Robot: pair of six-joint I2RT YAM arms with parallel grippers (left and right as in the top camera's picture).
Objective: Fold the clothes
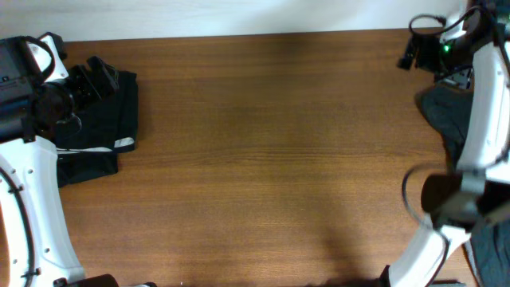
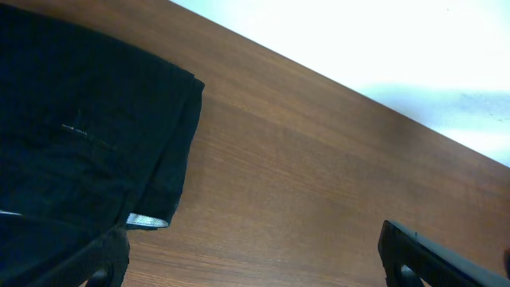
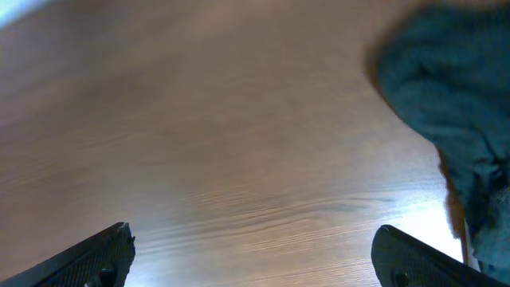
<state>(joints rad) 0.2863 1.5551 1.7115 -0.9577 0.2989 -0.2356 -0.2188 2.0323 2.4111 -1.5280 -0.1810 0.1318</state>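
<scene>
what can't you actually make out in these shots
- Overhead: the left part of the black garment is hidden under the left arm.
- Overhead: the grey garment is mostly covered by the right arm and cut off by the right edge.
- Left wrist: the black garment runs off the left and bottom edges, so its outline is unknown.
- Right wrist: the grey garment is blurred and cropped at the corner, so its type is unclear.

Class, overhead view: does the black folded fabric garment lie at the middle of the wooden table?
No, the black garment lies at the table's left end.
</scene>
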